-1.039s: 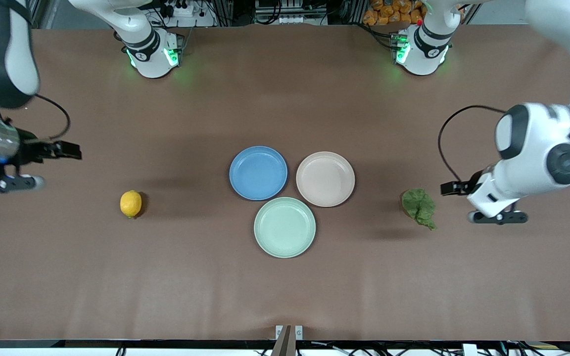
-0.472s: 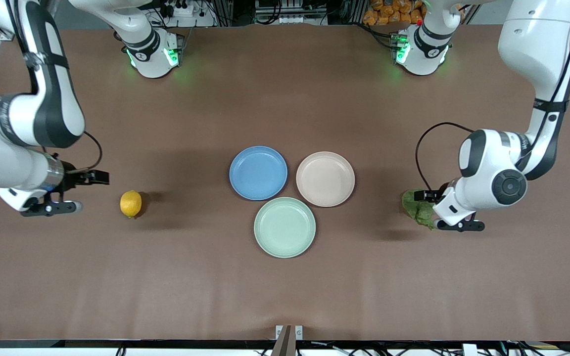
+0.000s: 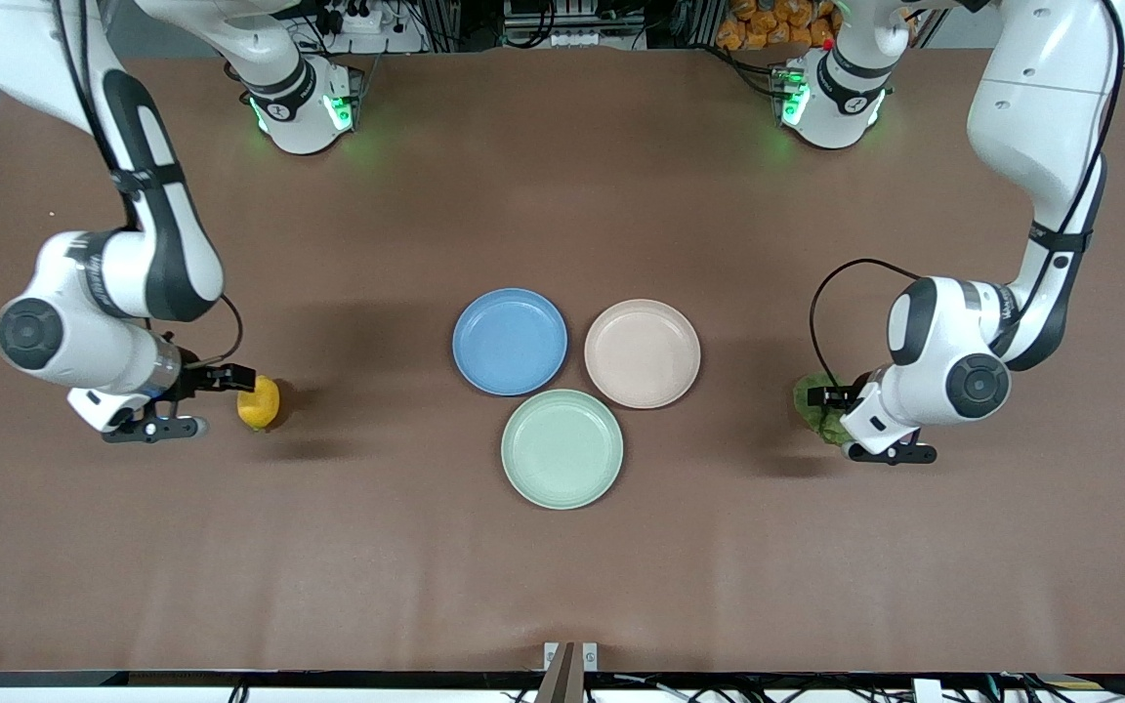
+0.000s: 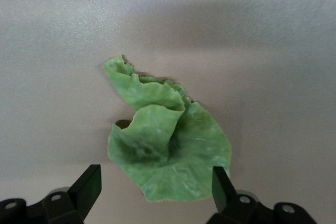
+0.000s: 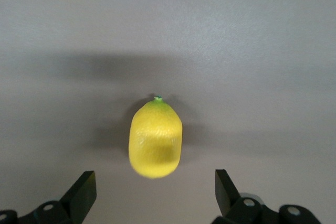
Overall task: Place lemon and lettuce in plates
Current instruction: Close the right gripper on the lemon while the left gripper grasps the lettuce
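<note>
The yellow lemon lies on the table toward the right arm's end. My right gripper is open right beside it; in the right wrist view the lemon sits just ahead of the open gripper. The green lettuce lies toward the left arm's end, partly hidden under my open left gripper. In the left wrist view the lettuce reaches between the fingers of the left gripper. The blue plate and the beige-pink plate sit side by side mid-table, both empty.
An empty mint-green plate lies nearer to the front camera, touching the other two plates. The brown tabletop is bare between the plates and each object.
Both arms have swung in and down from the table's ends. The right gripper has come up beside the lemon. The left gripper has come over the lettuce. The lemon and the lettuce have not moved.
</note>
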`<state>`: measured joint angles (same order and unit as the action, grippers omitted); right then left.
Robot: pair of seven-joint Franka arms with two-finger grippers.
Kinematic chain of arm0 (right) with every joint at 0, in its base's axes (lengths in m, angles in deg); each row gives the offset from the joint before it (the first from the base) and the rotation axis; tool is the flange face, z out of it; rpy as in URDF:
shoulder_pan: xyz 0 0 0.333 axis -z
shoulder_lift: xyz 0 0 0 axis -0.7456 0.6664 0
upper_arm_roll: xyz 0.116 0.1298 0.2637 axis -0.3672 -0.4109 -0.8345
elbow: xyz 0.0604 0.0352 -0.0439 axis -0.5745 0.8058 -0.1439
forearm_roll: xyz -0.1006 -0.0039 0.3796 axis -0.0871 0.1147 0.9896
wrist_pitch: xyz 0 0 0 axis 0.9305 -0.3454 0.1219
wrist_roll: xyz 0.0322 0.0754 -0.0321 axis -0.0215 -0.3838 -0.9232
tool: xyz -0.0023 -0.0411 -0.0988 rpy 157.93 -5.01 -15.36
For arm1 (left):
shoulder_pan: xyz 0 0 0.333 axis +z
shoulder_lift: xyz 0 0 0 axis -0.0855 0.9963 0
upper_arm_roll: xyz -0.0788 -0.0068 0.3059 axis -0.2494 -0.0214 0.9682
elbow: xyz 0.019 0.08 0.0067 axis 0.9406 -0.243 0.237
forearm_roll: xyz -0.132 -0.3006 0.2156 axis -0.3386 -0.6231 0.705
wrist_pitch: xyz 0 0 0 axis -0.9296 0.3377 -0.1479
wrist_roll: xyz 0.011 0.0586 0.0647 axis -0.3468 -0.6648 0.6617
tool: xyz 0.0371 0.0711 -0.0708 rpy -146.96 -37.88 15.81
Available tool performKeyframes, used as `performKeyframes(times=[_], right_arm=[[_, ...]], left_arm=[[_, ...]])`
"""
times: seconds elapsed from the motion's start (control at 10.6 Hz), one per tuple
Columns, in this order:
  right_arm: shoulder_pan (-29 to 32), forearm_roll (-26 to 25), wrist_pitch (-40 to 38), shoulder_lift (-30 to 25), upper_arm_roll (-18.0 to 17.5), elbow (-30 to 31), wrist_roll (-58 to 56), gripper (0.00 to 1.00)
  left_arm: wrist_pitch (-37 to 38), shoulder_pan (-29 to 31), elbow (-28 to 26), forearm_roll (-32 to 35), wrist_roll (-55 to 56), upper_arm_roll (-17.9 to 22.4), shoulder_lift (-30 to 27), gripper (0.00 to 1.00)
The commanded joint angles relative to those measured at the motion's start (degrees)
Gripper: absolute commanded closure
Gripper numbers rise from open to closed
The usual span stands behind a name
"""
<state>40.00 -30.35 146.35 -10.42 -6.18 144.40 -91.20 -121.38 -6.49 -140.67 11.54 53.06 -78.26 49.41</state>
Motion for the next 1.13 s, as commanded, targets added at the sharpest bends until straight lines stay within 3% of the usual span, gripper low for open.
performKeyframes(times=[0.0, 0.47, 0.76, 0.85, 1.04], right_arm=[[-0.5, 0.8, 5.4, 1.3, 0.1, 3.0, 0.4, 0.0], [-1.5, 2.9, 14.5, 6.7, 0.1, 4.9, 0.6, 0.0], [-2.0, 2.9, 15.7, 7.8, 0.1, 5.0, 0.7, 0.0], [-2.0, 2.9, 16.0, 8.3, 0.1, 5.1, 0.7, 0.04], [-2.1, 2.9, 17.7, 9.1, 0.1, 5.4, 0.7, 0.18]], left_arm=[[-0.9, -0.3, 0.6, 4.0, 1.9, 0.0, 1.0, 0.17], [-1.1, -1.6, 2.9, 3.9, 7.5, -0.1, 3.2, 0.17], [-2.8, -1.6, 2.9, 4.1, 7.5, -0.1, 4.3, 0.17], [-3.2, -1.6, 2.9, 4.0, 7.5, -0.1, 4.5, 0.19], [-3.8, -1.7, 2.8, 4.0, 7.5, -0.1, 4.8, 0.47]])
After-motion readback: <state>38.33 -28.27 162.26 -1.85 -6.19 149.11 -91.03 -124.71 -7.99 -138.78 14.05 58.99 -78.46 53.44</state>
